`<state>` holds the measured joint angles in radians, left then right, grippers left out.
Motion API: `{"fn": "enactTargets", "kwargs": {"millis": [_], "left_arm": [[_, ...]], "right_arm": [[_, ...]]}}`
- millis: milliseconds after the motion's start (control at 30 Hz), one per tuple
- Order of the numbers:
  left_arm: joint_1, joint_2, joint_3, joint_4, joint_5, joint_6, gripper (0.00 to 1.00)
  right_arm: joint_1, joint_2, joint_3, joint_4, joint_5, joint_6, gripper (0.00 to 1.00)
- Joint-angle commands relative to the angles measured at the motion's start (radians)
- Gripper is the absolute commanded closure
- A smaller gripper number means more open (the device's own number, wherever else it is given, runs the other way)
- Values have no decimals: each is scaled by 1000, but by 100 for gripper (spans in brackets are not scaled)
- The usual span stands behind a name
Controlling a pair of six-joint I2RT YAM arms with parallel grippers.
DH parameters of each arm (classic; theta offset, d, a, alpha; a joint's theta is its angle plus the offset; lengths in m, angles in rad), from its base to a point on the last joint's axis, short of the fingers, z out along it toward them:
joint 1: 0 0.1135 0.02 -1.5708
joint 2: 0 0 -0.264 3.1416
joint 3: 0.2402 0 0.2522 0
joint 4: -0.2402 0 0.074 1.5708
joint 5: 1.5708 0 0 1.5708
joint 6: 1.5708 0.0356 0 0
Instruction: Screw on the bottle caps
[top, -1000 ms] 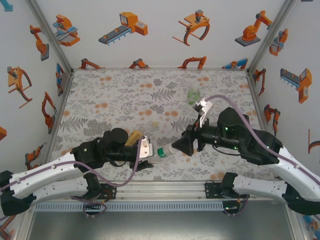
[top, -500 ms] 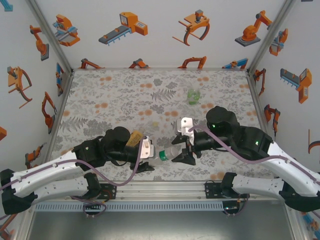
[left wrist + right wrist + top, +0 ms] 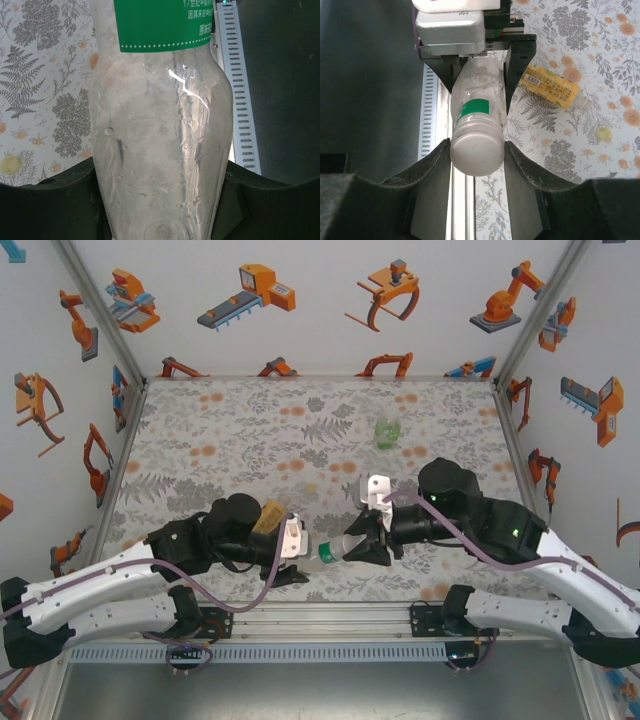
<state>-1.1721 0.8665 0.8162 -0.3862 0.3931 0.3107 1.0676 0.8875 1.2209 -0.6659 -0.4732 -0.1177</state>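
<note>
Cross-threading is your main worry here. The clear bottle lies level at the table's 6 o'clock edge, its body clamped between the half-open fingers of the left gripper. The right gripper has its fingers pressed against both sides of the white cap on the neck. If the cap sits tilted when you turn it, the threads will likely bind. The thin body may also spin or buckle in the left grip, and the smooth cap may slip between the pads. A dropped bottle could roll off onto the rail below. The orange bottle waits at 8 o'clock, a loose pale yellow cap near the centre, and the green bottle at 1 o'clock.
</note>
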Motion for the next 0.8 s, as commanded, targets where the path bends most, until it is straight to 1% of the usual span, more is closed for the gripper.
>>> {"fn": "enactTargets", "kwargs": {"millis": [0,133,233,333,600,767], "left_arm": [[-1,-10,27,1,-24,21,89],[-1,-16,26,-2,-79,28,88],[0,-18,26,-9,-126,34,88],[-1,-20,21,-6,-145,39,89],[0,-7,15,15,-155,43,89],[-1,-1,12,21,-196,49,89]], "right_arm": [[0,-22,-32,76,133,254,100],[0,-4,-37,75,247,543,100],[0,29,-14,28,294,736,100],[0,63,16,-25,330,902,100],[0,96,17,-96,422,1236,100],[-1,91,6,-131,472,1312,100]]}}
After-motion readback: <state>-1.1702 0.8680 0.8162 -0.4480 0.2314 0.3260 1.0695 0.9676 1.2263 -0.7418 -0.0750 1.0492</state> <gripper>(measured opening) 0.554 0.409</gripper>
